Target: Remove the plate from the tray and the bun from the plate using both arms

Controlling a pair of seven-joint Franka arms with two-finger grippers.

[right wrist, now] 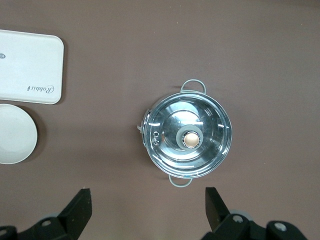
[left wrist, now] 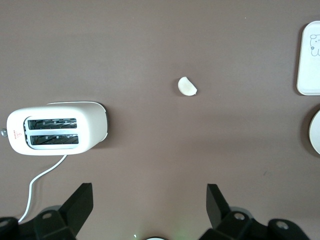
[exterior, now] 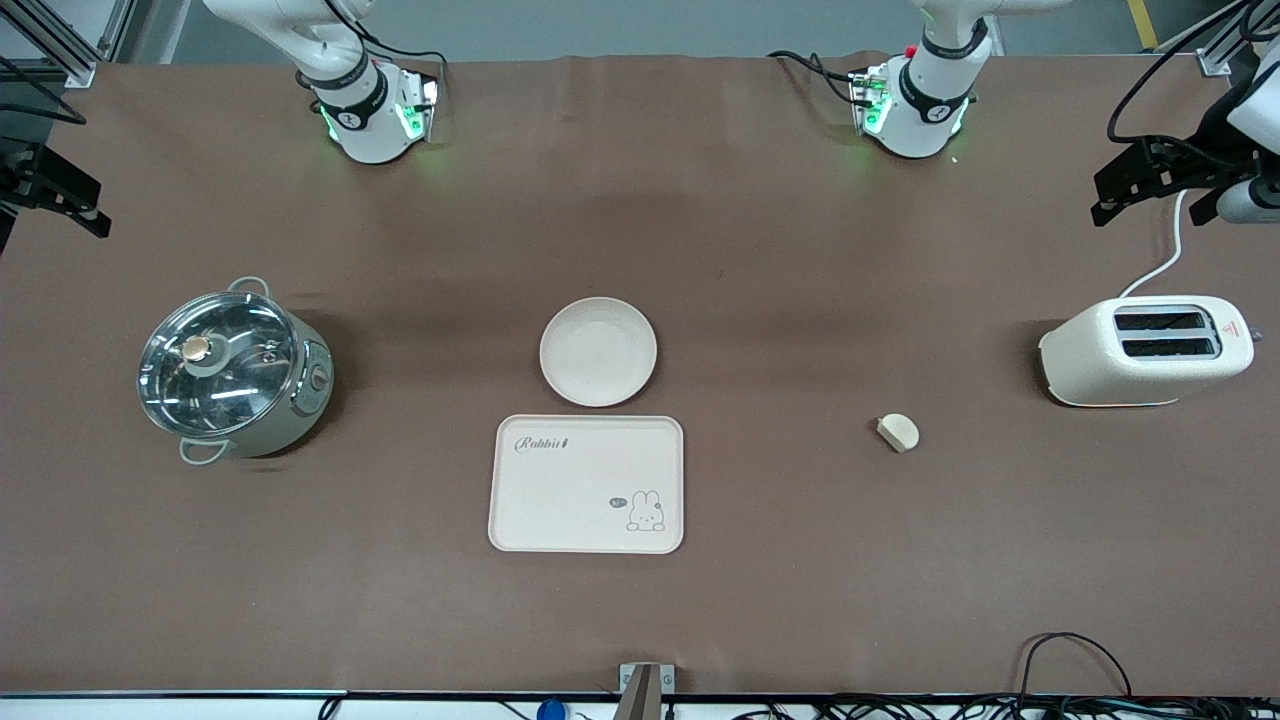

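1. I see the left gripper (left wrist: 150,210) raised high over the left arm's end of the table, fingers (left wrist: 80,200) spread wide and holding nothing; in the front view it shows as a black shape at the frame edge (exterior: 1150,180).
2. Below it on the brown table (exterior: 800,250) lies the bun (left wrist: 187,86) — a small pale lump with one flat cut end, alone on bare cloth (exterior: 898,432).
3. The cream two-slot toaster (left wrist: 55,127) stands near the bun toward the left arm's end, white cord trailing from it.
4. The right gripper (right wrist: 147,210) hangs high over the right arm's end, fingers (right wrist: 80,205) released and empty.
5. Under it sits a pale green pot (right wrist: 187,132) with a glass lid and a knob on top — lid on.
6. The plate (exterior: 598,351) rests mid-table, empty, flat on the cloth.
7. Just beside it, nearer the front camera, lies the rectangular rabbit tray (exterior: 586,484), its edge nearly touching the plate's rim.
8. I read both arms as waiting.
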